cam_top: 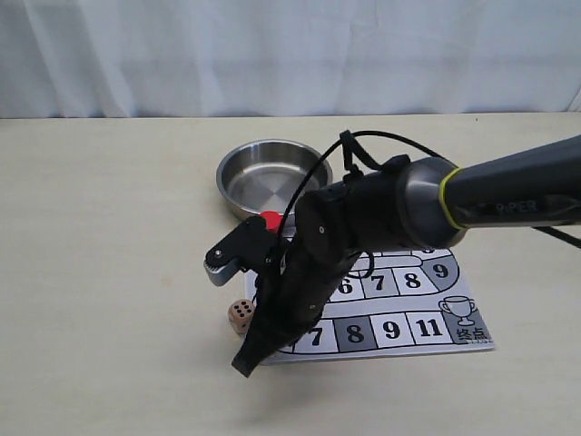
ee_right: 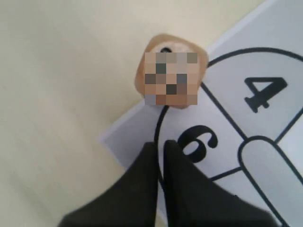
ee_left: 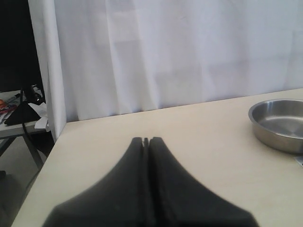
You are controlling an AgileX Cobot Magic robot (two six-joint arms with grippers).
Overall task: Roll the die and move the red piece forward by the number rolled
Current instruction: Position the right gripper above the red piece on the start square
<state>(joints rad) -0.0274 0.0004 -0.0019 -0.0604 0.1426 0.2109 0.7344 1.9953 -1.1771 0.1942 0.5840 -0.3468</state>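
Note:
The die, a pale tan cube with dark pips, rests on the table at the left edge of the paper game board. In the right wrist view the die lies just beyond my right gripper, which is shut with nothing in it and hovers over the board's square 6. From outside, the right gripper points down just in front of the die. The red piece peeks out behind the right arm, near the bowl. My left gripper is shut and empty over bare table.
A round steel bowl stands behind the board; it also shows in the left wrist view as the bowl. The right arm stretches across the board from the right. A white curtain backs the table.

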